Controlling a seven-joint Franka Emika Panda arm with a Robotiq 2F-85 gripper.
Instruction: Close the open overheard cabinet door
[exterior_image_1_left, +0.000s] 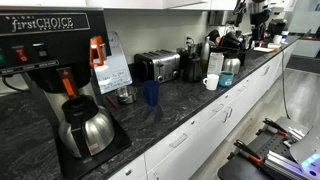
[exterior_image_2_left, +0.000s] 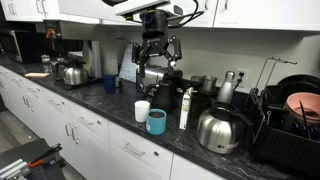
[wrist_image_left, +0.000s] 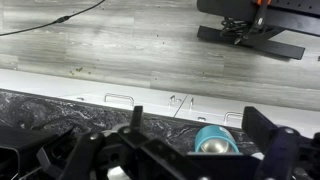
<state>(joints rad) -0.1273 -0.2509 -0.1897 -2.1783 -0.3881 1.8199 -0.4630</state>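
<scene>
The claw (exterior_image_2_left: 159, 58) hangs over the counter (exterior_image_2_left: 60, 98); the cabinet door (exterior_image_2_left: 135, 8) juts out above it. Nearer the counter edge stand a cup (exterior_image_2_left: 142, 110) and a mug (exterior_image_2_left: 157, 122) (apparently touching), a white carton beside them.

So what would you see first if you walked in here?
The robot's gripper, hanging open above the dark counter just under the overhead cabinets, grabs the eye first. Next comes the teal mug beside a white mug near the counter's front edge, then the big black coffee machine with its shiny carafe on the same counter.
</scene>
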